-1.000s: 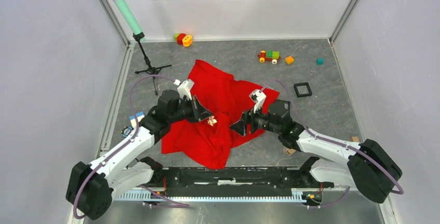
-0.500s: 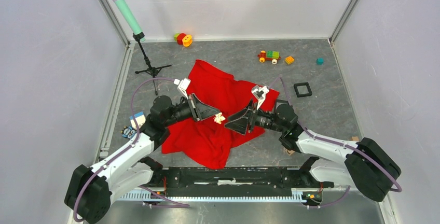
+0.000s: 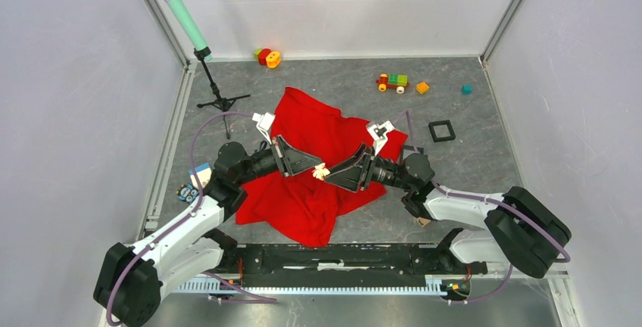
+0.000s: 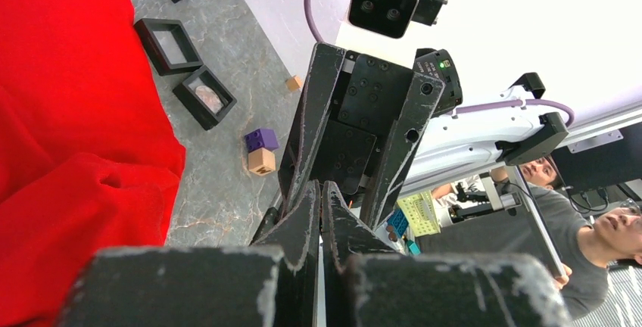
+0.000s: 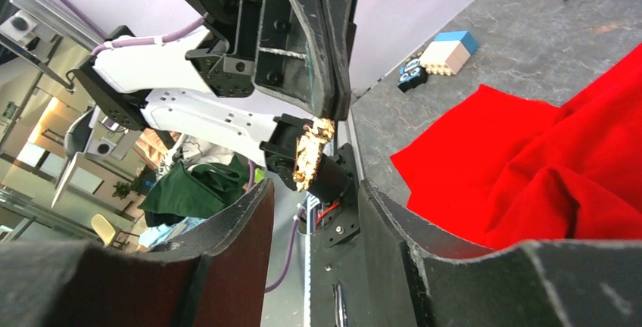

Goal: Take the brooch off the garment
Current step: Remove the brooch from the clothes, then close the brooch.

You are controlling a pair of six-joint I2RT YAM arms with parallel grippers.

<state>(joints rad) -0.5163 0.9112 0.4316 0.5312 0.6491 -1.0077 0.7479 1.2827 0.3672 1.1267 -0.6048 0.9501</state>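
1. Top view: white walls close in the desk [image 3: 484, 168] on three sides. Both hands meet near its middle, well apart from every wall. Bare grey desk lies right of the red garment [image 3: 318, 126], out to a black square frame [image 3: 441, 130]. A toy train [image 3: 392, 82] sits near the back wall, and a green wand [image 3: 182, 13] on a tripod stands at the back left.
2. Same view: the brooch [image 3: 321, 171] is off the cloth, pinched at the tip of the left hand [image 3: 316, 166] above the garment's middle. The right hand [image 3: 334, 178] faces it tip to tip, just beside the brooch, with its fingers spread. Both arms reach forward, well above the desk, with the forearms angled inward so the hands point at each other.
3. Left wrist view: the left hand's fingers [image 4: 303, 221] are pressed together with only a sliver between them, and the brooch is hidden here. The right hand stands straight ahead with its fingers apart. The garment's edge lies to the left, with grey desk and a purple block [image 4: 261, 139] beside it.
4. Right wrist view: the right hand's own fingers [image 5: 227, 251] stand wide apart at the bottom. The gold-and-white brooch [image 5: 310, 153] hangs from the left hand's closed tips, ahead of that gap and in the air. The garment lies lower right on the desk.
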